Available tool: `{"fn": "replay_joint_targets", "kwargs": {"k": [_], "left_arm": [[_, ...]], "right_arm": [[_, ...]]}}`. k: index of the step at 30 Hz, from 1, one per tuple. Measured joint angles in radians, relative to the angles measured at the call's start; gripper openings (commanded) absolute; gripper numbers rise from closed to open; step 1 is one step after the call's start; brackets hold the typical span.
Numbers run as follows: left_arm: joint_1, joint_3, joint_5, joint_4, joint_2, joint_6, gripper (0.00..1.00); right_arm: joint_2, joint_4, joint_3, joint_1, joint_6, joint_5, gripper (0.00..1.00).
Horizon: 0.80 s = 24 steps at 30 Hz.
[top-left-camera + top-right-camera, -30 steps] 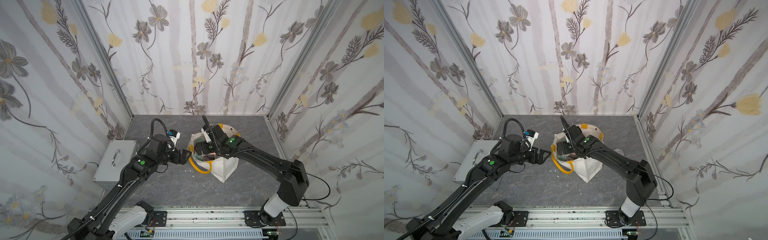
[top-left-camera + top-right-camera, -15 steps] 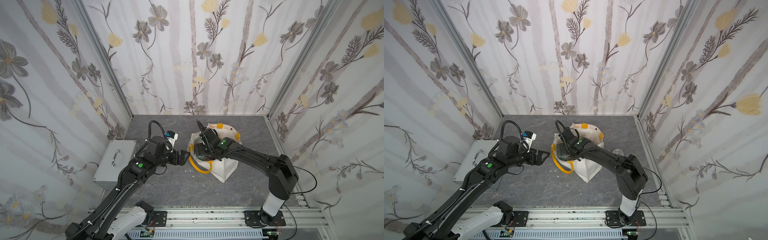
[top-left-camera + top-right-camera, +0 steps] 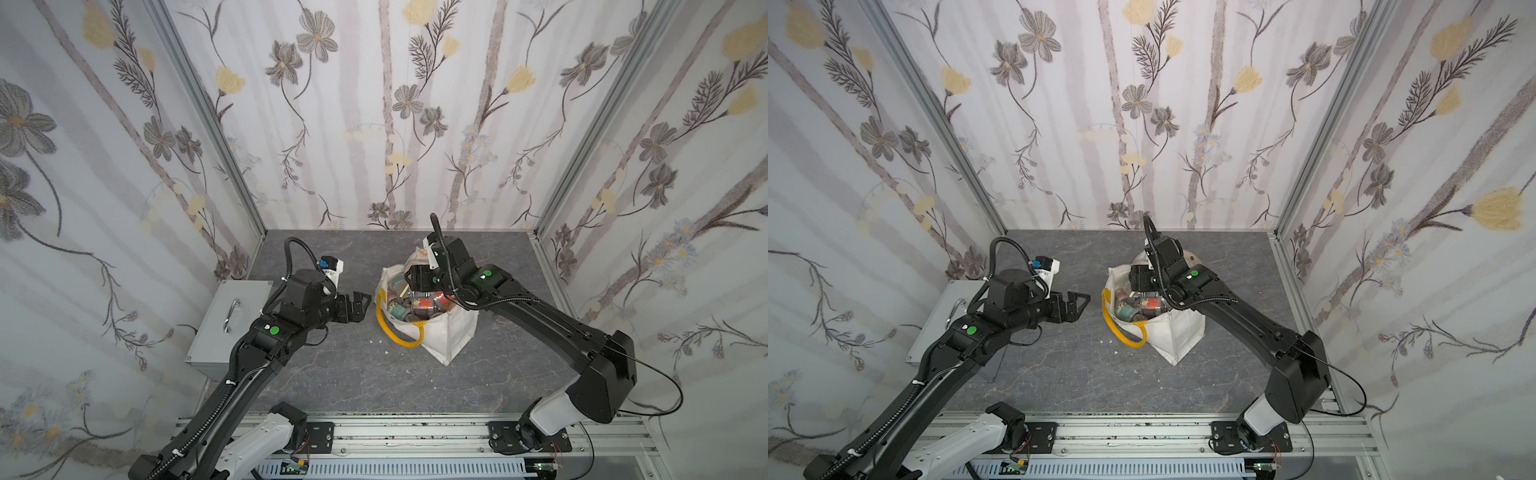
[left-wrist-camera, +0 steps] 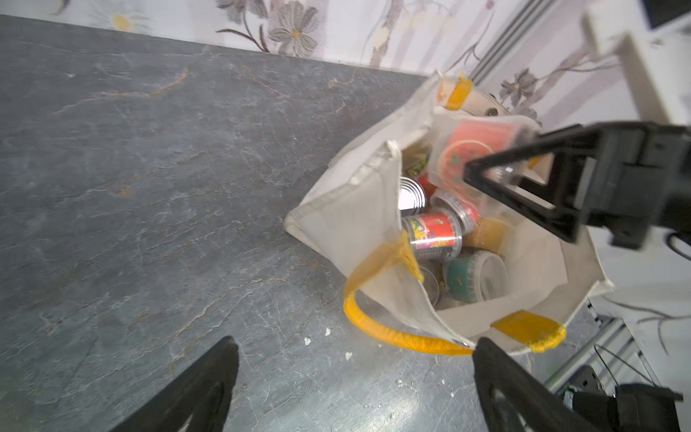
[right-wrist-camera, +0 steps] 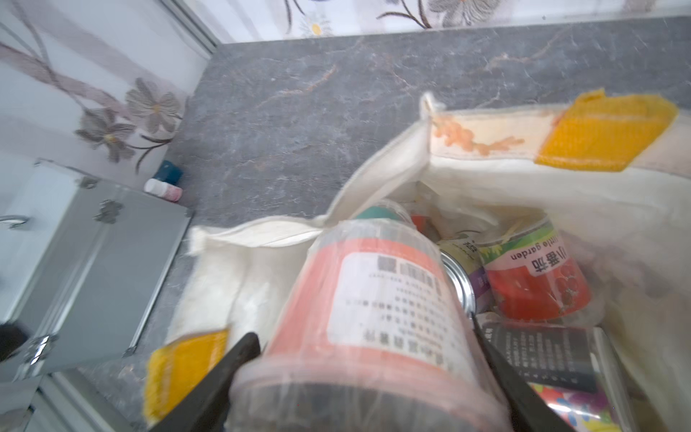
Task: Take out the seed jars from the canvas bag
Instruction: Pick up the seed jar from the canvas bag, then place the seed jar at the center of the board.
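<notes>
The cream canvas bag (image 3: 453,332) (image 3: 1179,336) stands open at mid-table and holds several seed jars. My right gripper (image 3: 409,284) (image 3: 1136,286) reaches into its mouth. In the right wrist view that gripper (image 5: 364,333) has both fingers pressed on the sides of a red-labelled seed jar (image 5: 377,299). The left wrist view shows this jar (image 4: 467,149) tilted near the bag's rim (image 4: 347,217). More seed jars (image 4: 433,232) (image 5: 534,284) lie below. My left gripper (image 3: 361,305) (image 4: 355,342) is open and empty, just left of the bag.
A silver tin can (image 4: 411,194) (image 5: 458,284) lies among the jars. One thick yellow handle (image 3: 395,332) droops over the bag's front onto the table. A grey metal box with a handle (image 3: 232,320) (image 5: 93,269) sits at the table's left edge, under my left arm.
The right jaws have narrowed onto the red-labelled jar in the bag, and the right arm has shifted slightly. My left arm has barely moved.
</notes>
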Motion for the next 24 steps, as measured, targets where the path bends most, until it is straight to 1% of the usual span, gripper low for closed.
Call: {"fn": "replay_joint_targets", "kwargs": {"k": [3, 7, 10, 14, 17, 21, 24], "left_arm": [[0.093, 0.049, -0.005, -0.025, 0.019, -0.033, 1.0], [0.235, 0.07, 0.006, -0.051, 0.046, -0.069, 1.0], [0.317, 0.075, 0.023, -0.077, 0.073, -0.092, 1.0], [0.376, 0.061, 0.031, -0.093, 0.085, -0.105, 1.0], [0.428, 0.042, 0.037, -0.101, 0.093, -0.129, 1.0], [0.5, 0.001, 0.045, -0.098, 0.094, -0.175, 1.0], [0.527, -0.013, 0.061, -0.096, 0.094, -0.193, 1.0]], "right_arm": [[-0.024, -0.039, 0.074, 0.066, -0.05, -0.04, 0.76], [0.005, -0.091, 0.175, 0.199, -0.105, -0.083, 0.76], [0.084, -0.121, 0.23, 0.317, -0.14, -0.101, 0.76], [0.226, -0.146, 0.26, 0.438, -0.18, -0.144, 0.76], [0.339, -0.175, 0.27, 0.479, -0.216, -0.154, 0.76], [0.453, -0.225, 0.277, 0.485, -0.259, -0.146, 0.76], [0.537, -0.282, 0.303, 0.485, -0.285, -0.124, 0.79]]}}
